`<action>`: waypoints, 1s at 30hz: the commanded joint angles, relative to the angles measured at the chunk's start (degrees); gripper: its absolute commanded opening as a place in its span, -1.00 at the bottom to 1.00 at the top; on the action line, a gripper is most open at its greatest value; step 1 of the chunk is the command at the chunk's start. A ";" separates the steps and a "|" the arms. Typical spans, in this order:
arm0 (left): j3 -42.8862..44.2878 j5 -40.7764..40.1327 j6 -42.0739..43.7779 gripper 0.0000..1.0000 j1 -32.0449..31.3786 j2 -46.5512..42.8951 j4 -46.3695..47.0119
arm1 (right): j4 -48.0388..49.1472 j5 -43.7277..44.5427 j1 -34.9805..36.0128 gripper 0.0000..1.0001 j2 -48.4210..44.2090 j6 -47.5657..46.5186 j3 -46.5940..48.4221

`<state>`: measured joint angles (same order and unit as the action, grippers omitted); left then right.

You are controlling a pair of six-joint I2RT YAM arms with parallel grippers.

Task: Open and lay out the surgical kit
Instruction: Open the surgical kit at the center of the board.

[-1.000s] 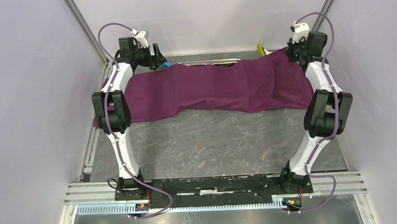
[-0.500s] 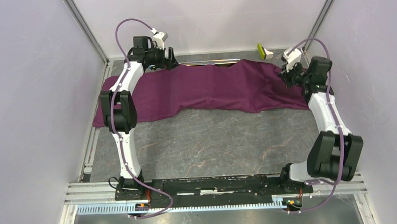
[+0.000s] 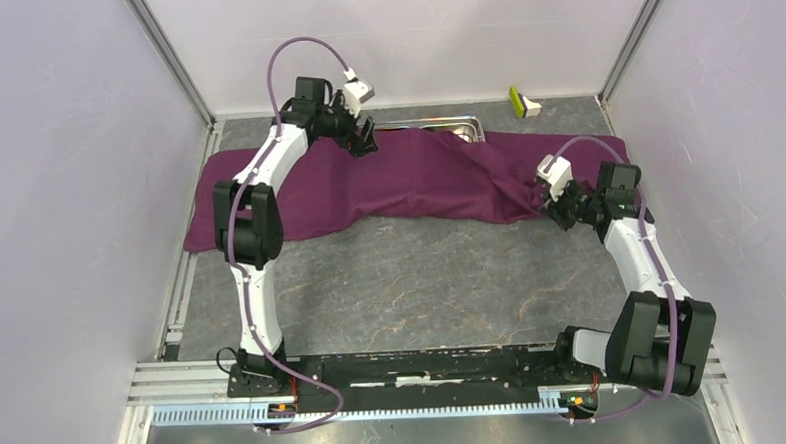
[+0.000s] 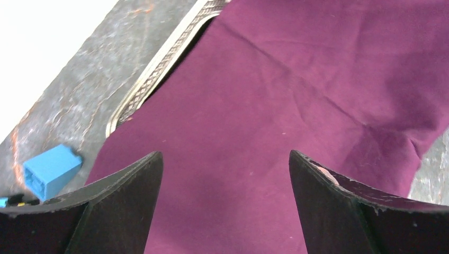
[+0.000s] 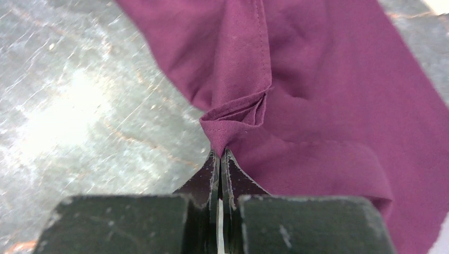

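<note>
Top external view: a large purple cloth wrap (image 3: 407, 181) lies spread across the far half of the grey, marbled table (image 3: 422, 281), rumpled, with a ridge running toward its right end.
Cloth: soft matte weave with a stitched hem, creased in long shallow folds.
Steel tray (image 3: 473, 126): only a shiny rim with a patterned border peeks out at the cloth's far edge; the rest is covered.
Left gripper (image 4: 222, 154): released, black fingers spread wide over the cloth's far left part, holding nothing.
Right gripper (image 5: 220, 156): clenched on a pinched fold of the hem at the cloth's near right edge.
Blue block (image 4: 52, 171): small, boxy plastic, on bare table beside the cloth.
</note>
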<state>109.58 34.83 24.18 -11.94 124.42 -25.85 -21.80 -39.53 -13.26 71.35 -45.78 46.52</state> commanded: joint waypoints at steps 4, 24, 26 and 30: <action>-0.86 6.77 24.64 0.91 -6.35 -5.62 -4.48 | -5.97 -3.10 -0.22 -0.99 -7.18 -6.11 -5.40; 11.81 0.67 53.73 0.83 -20.26 9.47 -0.54 | -3.46 -4.59 -0.37 -0.99 -9.96 1.27 -4.70; 12.39 -0.28 56.67 0.82 -20.67 10.92 -0.41 | -2.83 -4.51 -0.38 -0.99 -9.75 2.11 -4.55; 12.69 -1.68 58.15 0.79 -21.49 13.26 4.46 | -2.55 -4.12 -0.41 -0.99 -9.41 2.54 -4.53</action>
<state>119.33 34.39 76.01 -32.42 135.90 -26.85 -26.04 -42.59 -13.41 61.69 -44.75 40.40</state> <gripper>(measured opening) 0.904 0.012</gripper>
